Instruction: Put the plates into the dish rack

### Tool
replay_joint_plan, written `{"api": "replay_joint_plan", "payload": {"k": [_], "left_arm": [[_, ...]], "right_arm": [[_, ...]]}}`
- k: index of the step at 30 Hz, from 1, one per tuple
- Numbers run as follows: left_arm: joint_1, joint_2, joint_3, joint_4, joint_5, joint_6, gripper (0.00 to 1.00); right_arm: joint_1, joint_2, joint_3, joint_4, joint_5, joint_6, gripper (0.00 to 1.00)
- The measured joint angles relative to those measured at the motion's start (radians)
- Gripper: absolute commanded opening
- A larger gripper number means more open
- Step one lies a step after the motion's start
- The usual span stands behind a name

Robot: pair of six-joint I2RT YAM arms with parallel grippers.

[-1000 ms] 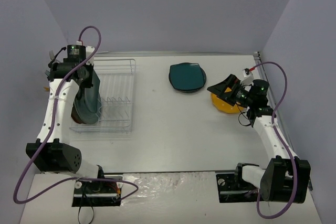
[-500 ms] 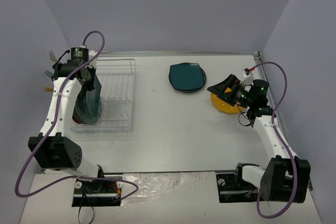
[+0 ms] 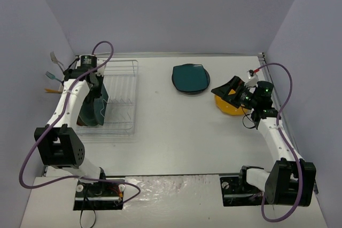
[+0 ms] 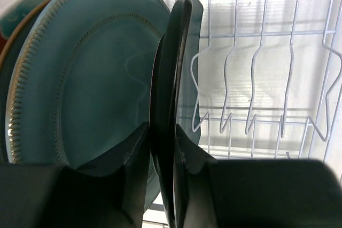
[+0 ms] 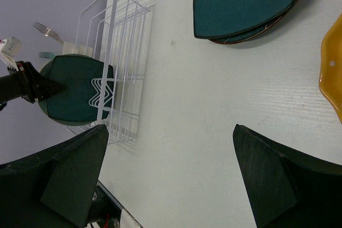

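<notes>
Dark teal plate (image 4: 170,78), pinched by left fingers (image 4: 195,161), stands in the wire dish rack (image 4: 262,34); releasing it seems next; right fingers (image 5: 278,180) spread.

**Left wrist: dark plate clamped edge-on among racked plates**

The left gripper (image 4: 163,145) is gripping a dark teal plate (image 4: 172,78) by its upper rim, one finger (image 4: 131,156) pressing each face. The plate is standing upright and showing edge-on to the camera. Just beside it on the left, a blue-grey plate (image 4: 91,89) with a beaded rim is standing upright, its face turned towards the dark plate. Whether the two are touching cannot be told. Behind the blue-grey plate, at the left edge, rims of further plates (image 4: 21,6) are showing, one teal and one reddish. To the right, the white wire prongs of the dish rack (image 4: 292,78) are standing unoccupied over a pale surface.
</notes>
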Motion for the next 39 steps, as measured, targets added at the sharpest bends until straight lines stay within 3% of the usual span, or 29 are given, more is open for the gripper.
{"api": "replay_joint_plan", "payload": {"k": [5,17,20,29,39], "left_arm": [[0.0,-0.004,0.0,0.035,-0.002,-0.002,0.51],[0.0,-0.084,0.023,0.029,0.009,-0.024,0.81],[0.0,-0.109,0.076,0.005,0.029,-0.058,0.95],[-0.002,-0.332,0.099,0.0,0.201,-0.208,0.97],[-0.002,-0.57,-0.149,0.041,0.334,-0.322,0.97]], "right_arm": [[0.0,0.018,0.0,-0.009,0.012,-0.005,1.0],[0.071,0.097,0.078,-0.043,0.185,-0.034,0.95],[0.109,0.165,0.129,-0.036,0.251,-0.049,0.94],[0.177,0.45,0.291,-0.022,0.426,-0.1,0.79],[0.227,0.731,0.485,-0.025,0.575,-0.123,0.53]]}}
